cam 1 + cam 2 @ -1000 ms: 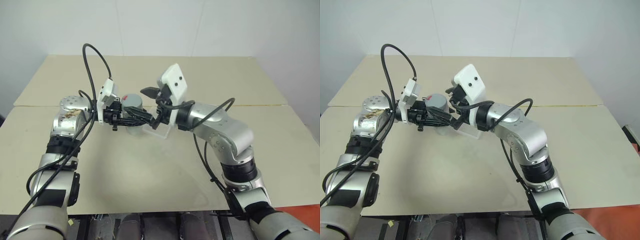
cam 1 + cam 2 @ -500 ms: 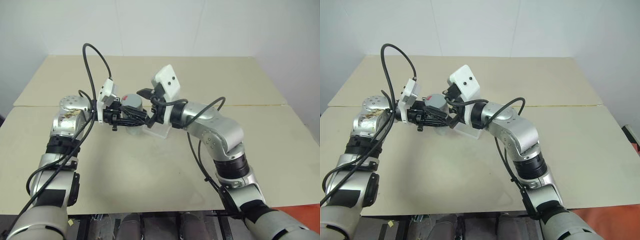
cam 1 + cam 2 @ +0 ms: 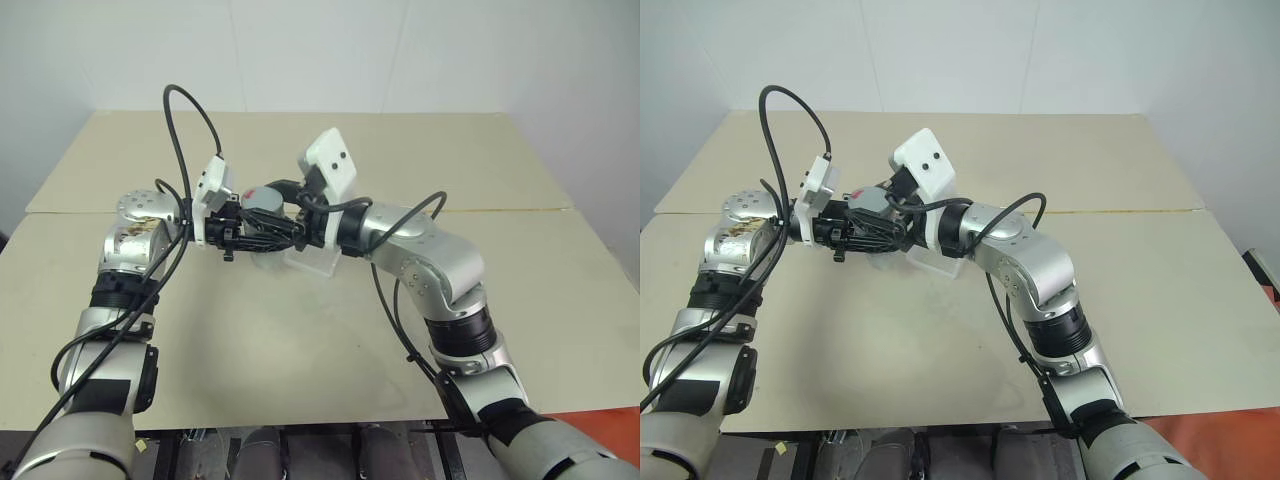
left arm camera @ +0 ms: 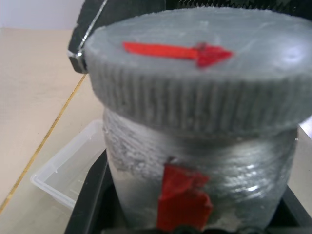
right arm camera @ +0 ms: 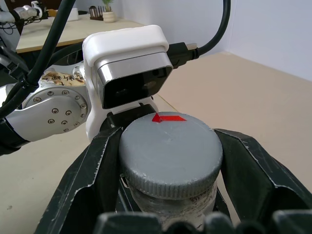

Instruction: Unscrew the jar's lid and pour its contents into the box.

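Note:
The jar point(image 4: 195, 161) is a silvery cylinder with a red mark on its side, held upright a little above the table. My left gripper point(image 3: 262, 226) is shut on its body from the left. On top sits the lid point(image 5: 170, 151), a ribbed grey cap with a red arrow mark. My right gripper point(image 3: 270, 199) reaches in from the right, and its black fingers point(image 5: 92, 170) press against both sides of the lid. The box point(image 3: 318, 262), a shallow clear tray, rests on the table just below and right of the jar. The contents are hidden inside the jar.
The beige table point(image 3: 300, 340) is made of two boards with a seam line point(image 3: 500, 211) across the middle. A black cable point(image 3: 195, 110) loops above my left wrist. Open tabletop lies in front of the box and on both sides.
My right gripper has moved left onto the jar and its fingers, open before, have closed on the lid. The left gripper and the jar have stayed in place.

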Controlling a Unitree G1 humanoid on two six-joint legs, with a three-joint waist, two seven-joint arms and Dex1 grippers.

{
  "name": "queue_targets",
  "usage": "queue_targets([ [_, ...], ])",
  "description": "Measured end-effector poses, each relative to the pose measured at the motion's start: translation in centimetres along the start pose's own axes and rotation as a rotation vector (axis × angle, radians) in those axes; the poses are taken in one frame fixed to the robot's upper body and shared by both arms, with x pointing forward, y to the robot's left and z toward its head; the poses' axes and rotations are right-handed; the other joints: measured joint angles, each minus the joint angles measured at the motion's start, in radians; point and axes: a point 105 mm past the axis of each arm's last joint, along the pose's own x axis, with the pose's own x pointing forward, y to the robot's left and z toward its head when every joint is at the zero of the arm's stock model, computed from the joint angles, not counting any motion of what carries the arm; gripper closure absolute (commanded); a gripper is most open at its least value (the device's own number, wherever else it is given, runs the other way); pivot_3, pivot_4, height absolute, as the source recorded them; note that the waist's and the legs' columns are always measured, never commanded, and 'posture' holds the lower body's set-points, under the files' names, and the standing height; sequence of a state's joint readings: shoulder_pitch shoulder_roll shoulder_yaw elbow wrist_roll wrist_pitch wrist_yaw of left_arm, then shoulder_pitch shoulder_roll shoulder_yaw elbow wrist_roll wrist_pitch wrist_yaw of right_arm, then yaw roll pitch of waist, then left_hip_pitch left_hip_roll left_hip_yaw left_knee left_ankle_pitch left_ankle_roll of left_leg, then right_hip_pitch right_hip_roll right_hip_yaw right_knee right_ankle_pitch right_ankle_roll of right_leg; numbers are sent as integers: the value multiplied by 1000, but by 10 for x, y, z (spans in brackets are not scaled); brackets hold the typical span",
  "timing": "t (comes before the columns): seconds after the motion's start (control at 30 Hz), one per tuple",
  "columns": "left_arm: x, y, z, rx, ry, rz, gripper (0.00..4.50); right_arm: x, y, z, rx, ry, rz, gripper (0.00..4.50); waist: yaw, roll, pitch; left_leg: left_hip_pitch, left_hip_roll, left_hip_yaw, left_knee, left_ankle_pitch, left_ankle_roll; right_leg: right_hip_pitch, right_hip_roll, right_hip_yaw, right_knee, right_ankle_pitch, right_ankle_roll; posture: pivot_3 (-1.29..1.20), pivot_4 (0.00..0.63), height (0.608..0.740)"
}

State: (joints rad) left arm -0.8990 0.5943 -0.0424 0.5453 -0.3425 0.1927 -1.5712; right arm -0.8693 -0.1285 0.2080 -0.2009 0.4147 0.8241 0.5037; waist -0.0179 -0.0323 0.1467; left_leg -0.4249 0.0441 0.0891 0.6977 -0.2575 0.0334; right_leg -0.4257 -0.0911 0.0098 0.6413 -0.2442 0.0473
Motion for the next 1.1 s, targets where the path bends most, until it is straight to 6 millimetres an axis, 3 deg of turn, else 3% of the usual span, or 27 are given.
queue_targets([
  [0.13,0,-1,2,7,-3,-6,2561,-1,1,2,-11,-10,24,1286,0,0,0,0,0,0,0,0,0,0,0,0,0,0,0,0,150,740],
  [0.3,5,-18,7,53,-14,-114,2561,-17,8,2,-37,-58,245,1286,1,0,0,0,0,0,0,-2,4,0,0,0,0,0,0,0,150,740],
  [0.43,5,-25,7,51,-15,-148,2561,-18,6,10,-26,-79,321,1286,-4,0,0,1,1,0,0,-2,3,0,1,0,1,0,0,0,150,740],
  [0.47,-1,-28,-1,20,-7,-136,2561,-25,-2,25,-53,-119,323,1286,-4,0,0,1,1,0,0,-2,3,0,1,1,1,0,0,0,150,740],
  [0.57,-4,-37,-24,-66,3,-132,2561,-33,-9,41,-96,-156,331,1286,-1,0,0,1,1,1,-1,-2,3,0,0,0,0,0,0,0,150,740],
  [0.7,-2,-43,-34,-96,4,-132,2561,-37,-12,38,-93,-153,319,1286,3,0,0,0,1,1,0,-2,3,0,0,0,0,0,0,0,150,740],
  [0.83,-10,-35,-25,-62,-10,-57,2561,-61,-38,17,-76,-110,141,1286,14,0,0,0,0,2,1,-2,4,2,-1,-1,-1,0,0,0,150,740],
  [0.93,-20,-28,-19,-41,-18,12,2561,-94,-67,-19,-37,-24,-95,1286,17,0,0,0,0,2,0,-2,4,2,-1,-1,-1,0,0,0,150,740],
  [1.0,-25,-21,-17,-32,-24,65,2561,-123,-85,-55,14,57,-293,1286,19,0,0,0,0,4,-1,-2,3,1,-1,-1,-1,0,0,0,150,740],
  [1.1,-29,-11,-17,-32,-37,141,2561,-154,-101,-92,61,155,-518,1286,14,0,0,1,-1,6,0,-1,1,1,-1,1,-1,0,0,0,150,740],
])
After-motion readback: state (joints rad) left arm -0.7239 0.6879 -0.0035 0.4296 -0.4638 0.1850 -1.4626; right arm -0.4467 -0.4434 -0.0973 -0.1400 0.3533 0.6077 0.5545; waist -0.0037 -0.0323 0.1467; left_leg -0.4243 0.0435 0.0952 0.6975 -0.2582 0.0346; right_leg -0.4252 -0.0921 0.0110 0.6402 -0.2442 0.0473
